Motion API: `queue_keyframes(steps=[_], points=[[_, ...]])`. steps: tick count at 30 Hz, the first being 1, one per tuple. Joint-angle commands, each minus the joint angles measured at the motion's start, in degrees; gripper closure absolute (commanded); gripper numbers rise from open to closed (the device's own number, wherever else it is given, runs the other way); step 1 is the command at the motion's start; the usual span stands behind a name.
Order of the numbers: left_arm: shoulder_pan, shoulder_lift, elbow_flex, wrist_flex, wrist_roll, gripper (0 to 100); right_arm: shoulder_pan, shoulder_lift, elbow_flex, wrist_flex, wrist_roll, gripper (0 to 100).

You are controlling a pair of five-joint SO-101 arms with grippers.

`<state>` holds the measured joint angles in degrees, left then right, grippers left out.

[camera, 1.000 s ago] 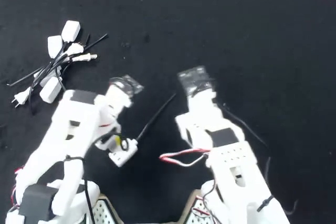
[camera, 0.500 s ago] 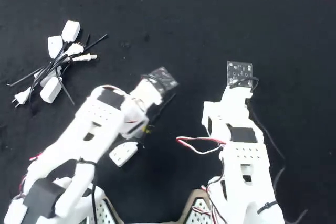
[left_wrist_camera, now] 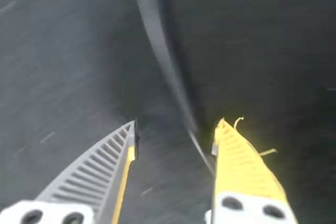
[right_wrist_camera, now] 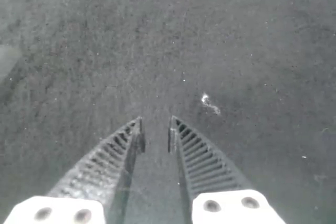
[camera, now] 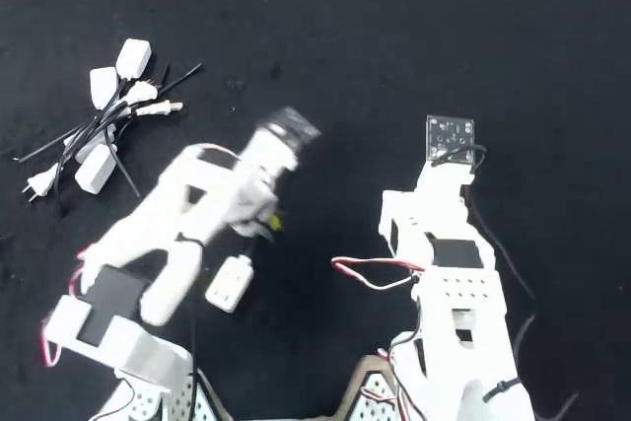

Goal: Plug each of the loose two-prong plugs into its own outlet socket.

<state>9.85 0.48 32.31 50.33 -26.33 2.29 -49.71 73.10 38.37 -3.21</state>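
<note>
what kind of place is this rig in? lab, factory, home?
Probably a robotics lab or hobby bench: a table draped in black cloth, a small white left arm and right arm side by side, and a tangle of plugs and sockets set out as test pieces.

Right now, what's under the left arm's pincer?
A black cable lies on the black table, between the open left pincer's fingers. The left arm covers where the cable ends.
</note>
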Motion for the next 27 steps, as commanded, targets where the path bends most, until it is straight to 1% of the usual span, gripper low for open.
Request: queue_keyframes(steps=[1,4,10,12,17,20,22,25,27], points=[[-6.20,-0.53,-3.91,2.64,0.53,76,0.35,0.22,-2.42,-1.32,-0.53,92.0],[-10.77,-0.53,-3.65,4.04,0.53,76,0.35,0.22,-2.42,-1.32,-0.53,92.0],[-19.56,-2.55,-3.91,10.29,0.09,76,0.35,0.22,-2.42,-1.32,-0.53,92.0],[-21.85,-5.54,-3.91,13.10,-0.35,76,0.35,0.22,-2.42,-1.32,-0.53,92.0],[-25.89,-17.05,-3.56,19.96,-5.36,76,0.35,0.22,-2.42,-1.32,-0.53,92.0],[-25.98,-22.33,-2.77,26.02,-9.85,76,0.35,0.22,-2.33,-1.23,-0.53,92.0],[-24.75,-24.00,0.48,28.31,-14.15,76,0.35,0.22,-2.33,-1.23,-0.53,92.0],[-21.85,-24.18,7.78,28.04,-19.69,76,0.35,0.22,-2.33,-1.14,-0.53,92.0],[-18.95,-24.09,12.35,26.55,-20.84,76,0.35,0.22,-2.33,-1.14,-0.53,92.0]])
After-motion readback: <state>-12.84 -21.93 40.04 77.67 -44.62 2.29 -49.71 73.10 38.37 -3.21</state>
